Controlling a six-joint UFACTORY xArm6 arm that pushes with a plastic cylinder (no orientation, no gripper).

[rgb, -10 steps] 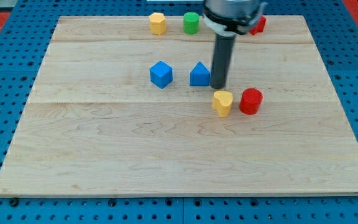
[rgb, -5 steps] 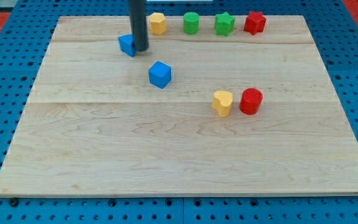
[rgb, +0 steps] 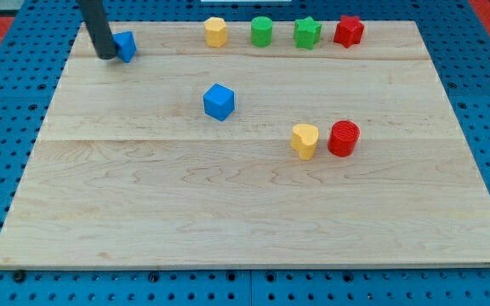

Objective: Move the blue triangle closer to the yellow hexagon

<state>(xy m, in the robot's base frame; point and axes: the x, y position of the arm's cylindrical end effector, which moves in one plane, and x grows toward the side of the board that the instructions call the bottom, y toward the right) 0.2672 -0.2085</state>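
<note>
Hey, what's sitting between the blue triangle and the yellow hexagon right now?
Nothing. In the camera view, only bare board lies between the blue triangle and the yellow hexagon. My tip touches the triangle's far side, toward the view's left.

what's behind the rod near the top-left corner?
My tip sits at the view's left of the blue triangle, covering its left part. Only the block's right side shows; contact cannot be confirmed.
</note>
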